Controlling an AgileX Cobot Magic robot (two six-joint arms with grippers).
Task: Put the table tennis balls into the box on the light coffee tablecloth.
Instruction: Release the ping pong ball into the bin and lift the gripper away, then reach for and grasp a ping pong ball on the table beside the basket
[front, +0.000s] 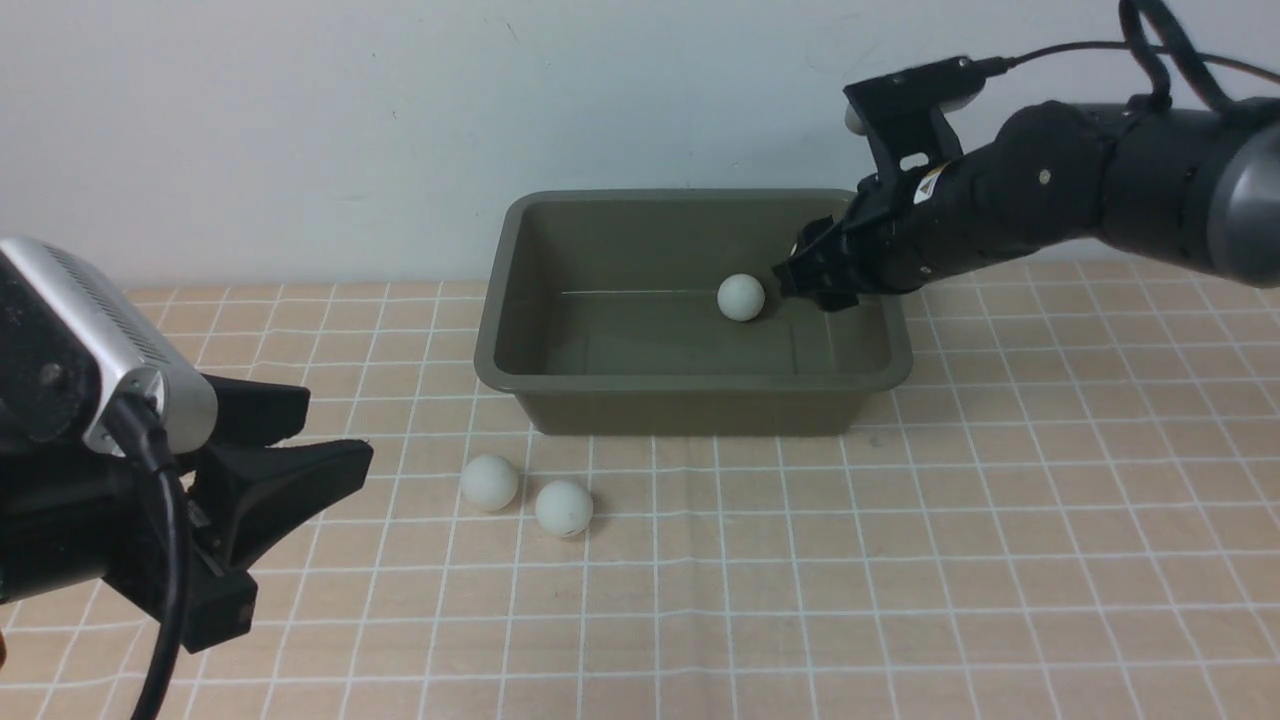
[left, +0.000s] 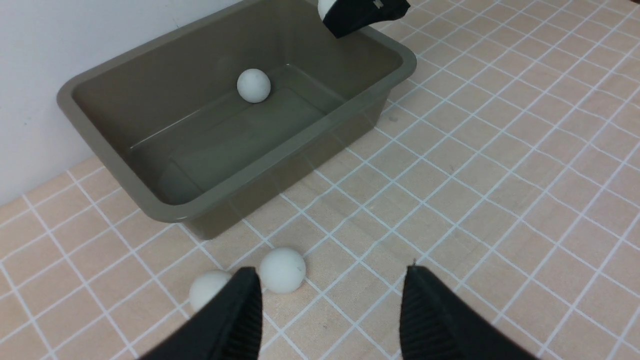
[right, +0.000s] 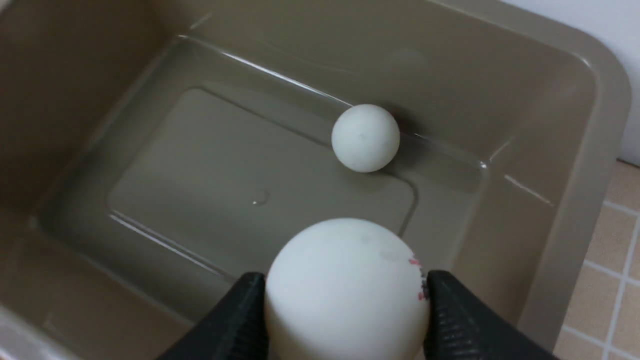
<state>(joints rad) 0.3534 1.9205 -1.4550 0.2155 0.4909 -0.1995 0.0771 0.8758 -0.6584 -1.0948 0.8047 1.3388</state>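
While the right fingers (right: 347, 310) grip a ball (right: 345, 290) over the box (front: 690, 385), the left fingers (left: 331, 305) gape empty.

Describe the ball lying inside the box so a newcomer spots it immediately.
Find the dark olive-grey box on the tan gridded cloth. Look inside, toward its right side: a small white ball lies on the floor. Unlike the ball gripped above it and the two outside, it rests inside the box.

I can read no text, label, brand, number or sign on anything in my three views; the red marks on one ball (right: 347, 290) spell nothing legible.
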